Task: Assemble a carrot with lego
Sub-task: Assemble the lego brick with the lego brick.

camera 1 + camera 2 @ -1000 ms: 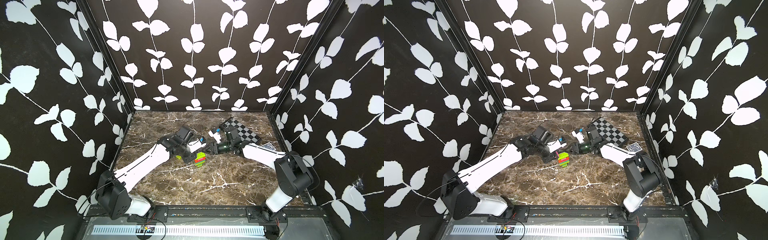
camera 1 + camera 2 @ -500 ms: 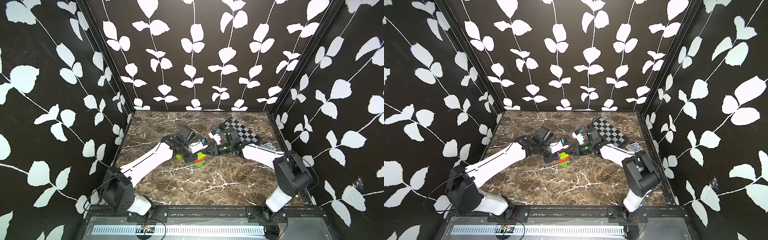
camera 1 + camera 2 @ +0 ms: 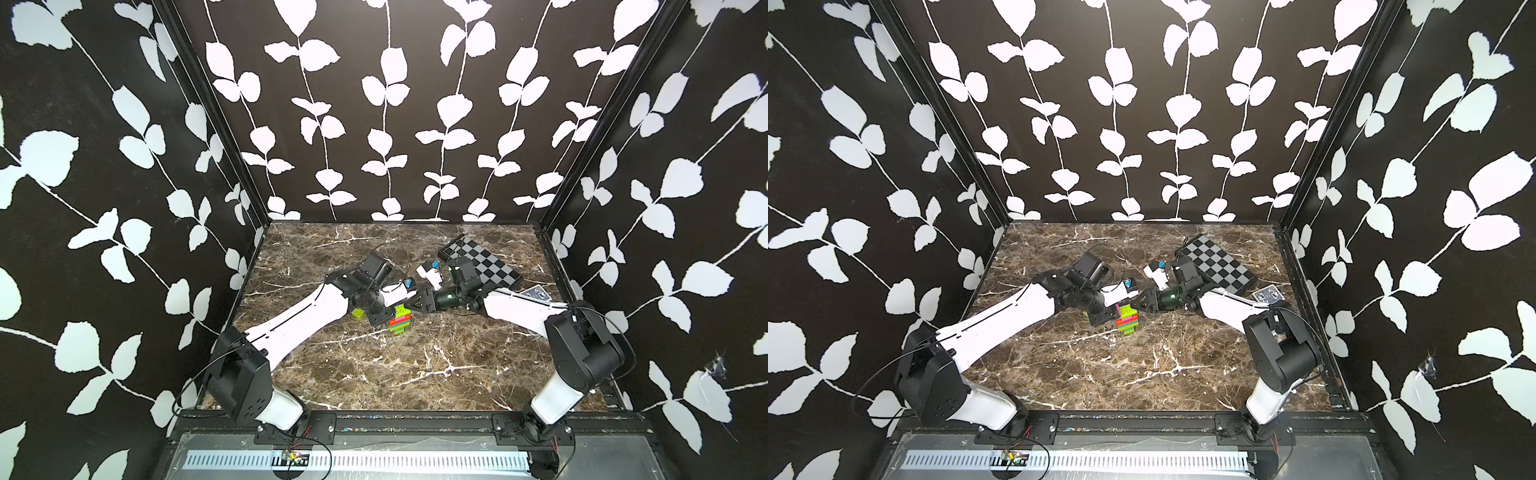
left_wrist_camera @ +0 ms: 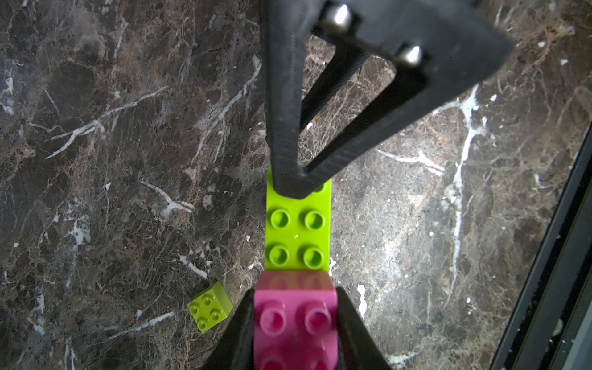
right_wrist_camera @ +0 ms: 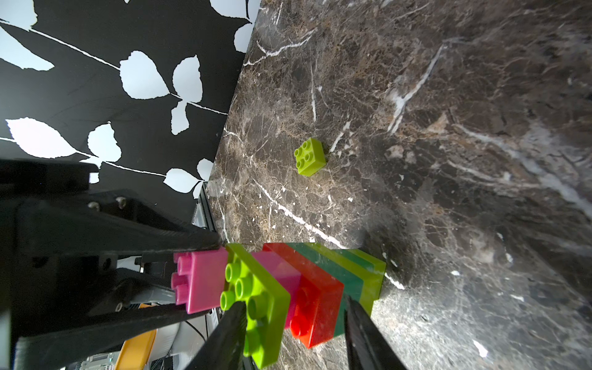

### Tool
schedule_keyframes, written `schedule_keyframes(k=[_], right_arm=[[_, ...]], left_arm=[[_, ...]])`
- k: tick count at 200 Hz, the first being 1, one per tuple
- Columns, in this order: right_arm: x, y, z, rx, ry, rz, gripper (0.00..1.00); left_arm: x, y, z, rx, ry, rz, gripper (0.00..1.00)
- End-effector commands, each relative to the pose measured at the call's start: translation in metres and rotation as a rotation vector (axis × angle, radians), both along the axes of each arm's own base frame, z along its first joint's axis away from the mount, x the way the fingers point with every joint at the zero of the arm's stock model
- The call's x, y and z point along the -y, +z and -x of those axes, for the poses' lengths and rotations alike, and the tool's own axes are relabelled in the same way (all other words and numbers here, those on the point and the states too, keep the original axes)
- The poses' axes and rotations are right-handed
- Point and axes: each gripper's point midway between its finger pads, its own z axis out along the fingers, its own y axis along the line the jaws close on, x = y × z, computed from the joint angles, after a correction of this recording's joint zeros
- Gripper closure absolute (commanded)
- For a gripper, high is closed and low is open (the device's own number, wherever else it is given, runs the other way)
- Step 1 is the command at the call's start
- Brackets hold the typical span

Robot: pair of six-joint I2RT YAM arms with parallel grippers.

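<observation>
The carrot [image 3: 400, 319] is a striped stack of pink, lime, orange-red and dark green lego held just above the marble floor [image 3: 415, 365] between both arms. My left gripper [image 4: 296, 307] is shut on the pink brick [image 4: 296, 320] at one end. My right gripper [image 5: 293, 307] reaches in from the other side, its fingers lying against the lime plate [image 5: 256, 298] and the dark green layer. One of its fingers [image 4: 288, 144] rests on that plate's studs. A loose lime brick [image 5: 310, 157] lies on the floor beside my left arm [image 3: 307, 316].
A black-and-grey checkered board [image 3: 482, 262] lies at the back right, with a blue card box [image 3: 536, 293] beside it. Leaf-patterned walls close in three sides. The two wrists nearly touch at the middle of the floor.
My right gripper's jaws have narrowed around the carrot stack. Both arms have shifted slightly, and the carrot stays in my left gripper.
</observation>
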Motion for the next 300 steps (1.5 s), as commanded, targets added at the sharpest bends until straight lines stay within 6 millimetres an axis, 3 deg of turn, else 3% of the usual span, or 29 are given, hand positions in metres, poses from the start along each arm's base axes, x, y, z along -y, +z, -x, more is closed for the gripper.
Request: schedule_keyframes(k=[1,56,125,218,300], right_arm=[[0.001,-0.01,0.005,-0.001,0.01,0.007,0.52],[0.002,-0.013,0.005,0.0,0.015,0.016,0.53],[0.002,-0.01,0.005,0.002,0.015,0.014,0.54],[-0.001,0.016,0.0,0.045,0.014,-0.014,0.4],[-0.004,0.015,0.004,0.037,0.012,-0.021,0.34]], left_arm=[[-0.01,-0.015,0.006,-0.029,-0.011,-0.055,0.98],[-0.021,-0.016,0.008,-0.059,-0.035,-0.052,0.99],[-0.02,-0.02,0.013,-0.069,-0.079,-0.058,0.97],[-0.017,-0.016,0.016,-0.09,-0.122,-0.055,0.93],[-0.009,-0.003,0.009,-0.054,-0.098,-0.002,0.93]])
